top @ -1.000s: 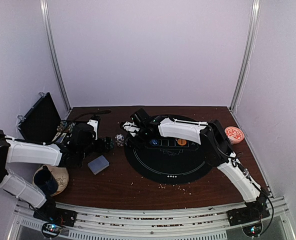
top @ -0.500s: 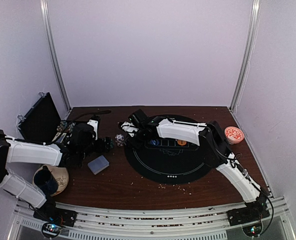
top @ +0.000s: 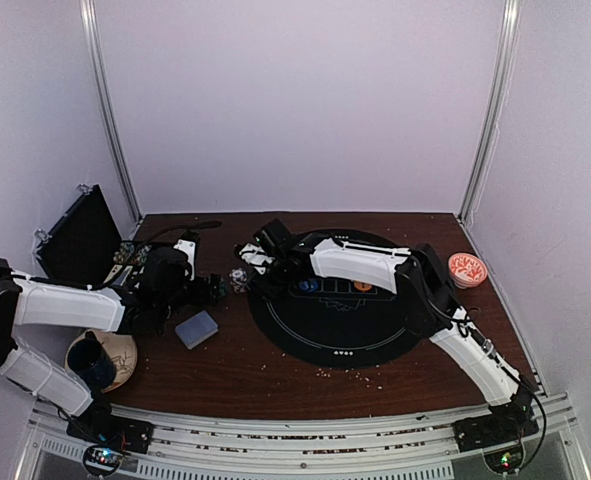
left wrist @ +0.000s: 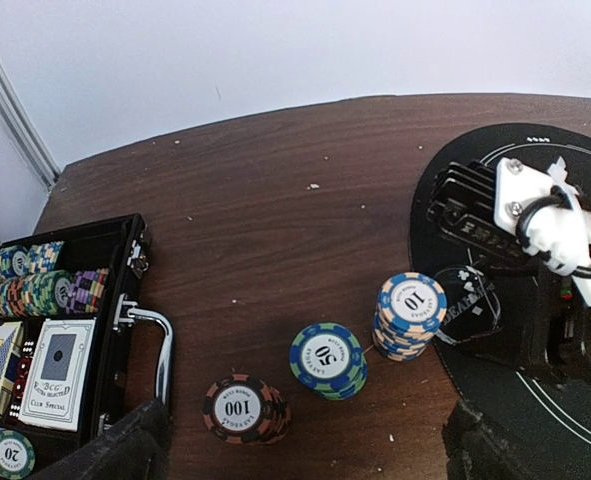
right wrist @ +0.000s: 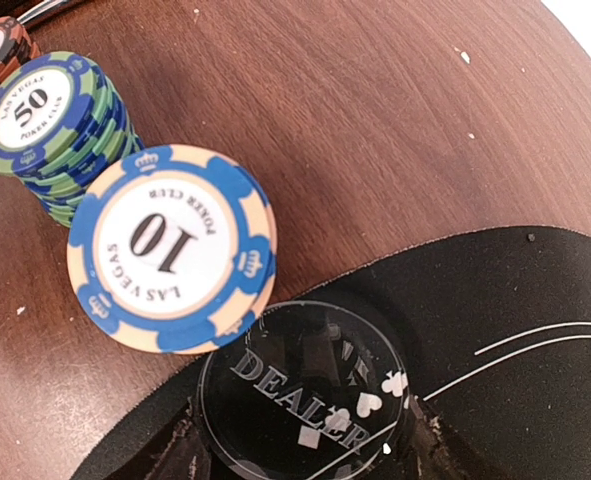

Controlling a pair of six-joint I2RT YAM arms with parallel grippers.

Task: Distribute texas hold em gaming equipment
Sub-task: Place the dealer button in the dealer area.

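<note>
Three stacks of poker chips stand on the wood in the left wrist view: a dark 100 stack (left wrist: 240,408), a green-blue 50 stack (left wrist: 327,358) and a blue-cream 10 stack (left wrist: 410,312). My left gripper (left wrist: 305,455) hovers above them, open, with nothing between its fingers. My right gripper (right wrist: 305,455) is shut on a clear round dealer button (right wrist: 305,400) by its edges, at the rim of the black mat (right wrist: 515,340), right beside the 10 stack (right wrist: 170,248). A grey-blue card deck (top: 196,328) lies on the table. Blue (top: 308,285) and orange (top: 362,286) discs lie on the mat.
An open black case (left wrist: 60,360) with more chips and cards stands at the left, its metal handle (left wrist: 160,345) near the 100 stack. A red-and-white bowl (top: 467,268) sits at the right. A round wooden plate (top: 120,352) lies near the left arm's base.
My right gripper has crept a little to the left with the dealer button, toward the chip stacks. The left arm has stayed put.
</note>
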